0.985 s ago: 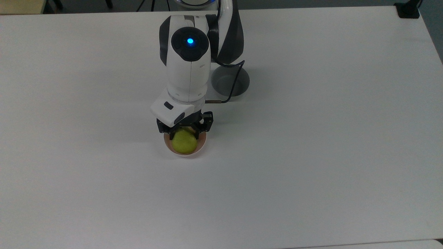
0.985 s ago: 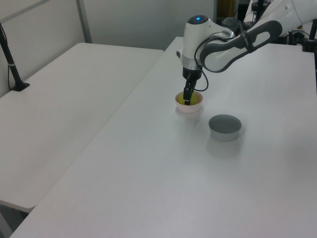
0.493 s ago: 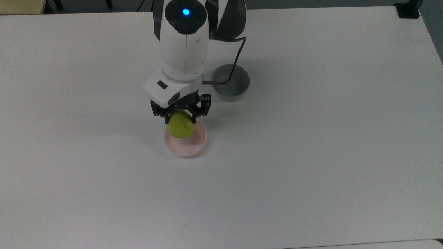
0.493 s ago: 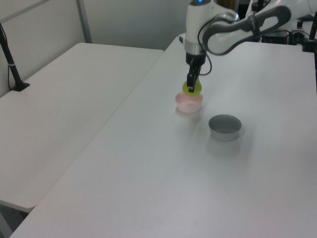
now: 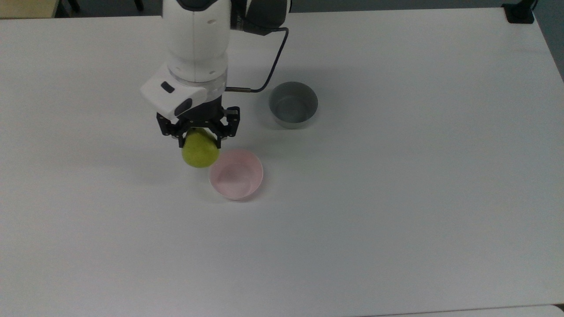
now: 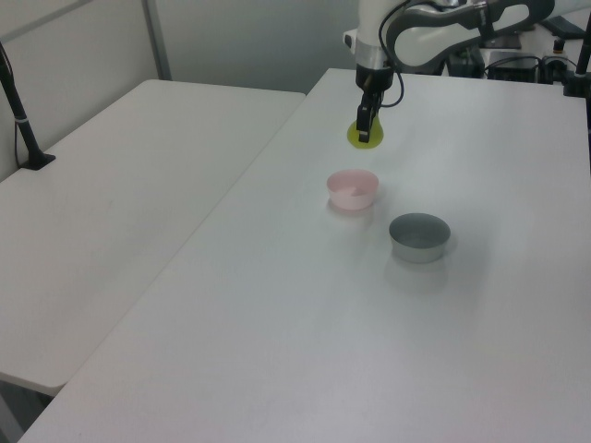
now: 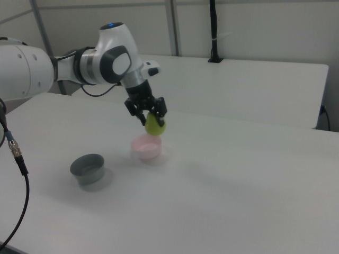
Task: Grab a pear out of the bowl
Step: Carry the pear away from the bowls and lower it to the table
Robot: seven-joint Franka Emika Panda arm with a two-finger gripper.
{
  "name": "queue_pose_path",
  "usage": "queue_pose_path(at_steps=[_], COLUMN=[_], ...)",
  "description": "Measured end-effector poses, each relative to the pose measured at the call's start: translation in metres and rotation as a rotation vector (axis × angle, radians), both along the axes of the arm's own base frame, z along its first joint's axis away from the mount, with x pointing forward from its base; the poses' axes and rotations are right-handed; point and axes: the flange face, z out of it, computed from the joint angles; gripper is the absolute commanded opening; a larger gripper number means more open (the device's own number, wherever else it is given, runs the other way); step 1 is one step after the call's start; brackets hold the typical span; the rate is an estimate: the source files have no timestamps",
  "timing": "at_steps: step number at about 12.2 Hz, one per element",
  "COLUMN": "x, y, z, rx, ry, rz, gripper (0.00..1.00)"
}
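The smooth rounded pear (image 5: 200, 152) is being held clamped between the jaws, above the glossy pink bowl (image 5: 236, 174).

Even, bright overhead light falls on the white table (image 5: 396, 220), leaving only soft, faint shadows beside the grey bowl (image 5: 293, 105) and pink bowl (image 5: 236, 175); no glare, slightly grainy
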Motion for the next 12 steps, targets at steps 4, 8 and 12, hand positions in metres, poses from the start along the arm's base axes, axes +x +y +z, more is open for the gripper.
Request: queue_pose_path(at_steps=[4, 8, 12], x=[-0.005, 0.000, 0.008], y=[-0.073, -0.122, -0.161], z=[-0.003, -0.042, -0.091], rx=[-0.026, -0.046, -0.058], ry=[0.030, 0.041, -0.004], rz=[0.065, 0.140, 0.108], gripper=[0.37, 0.38, 0.41])
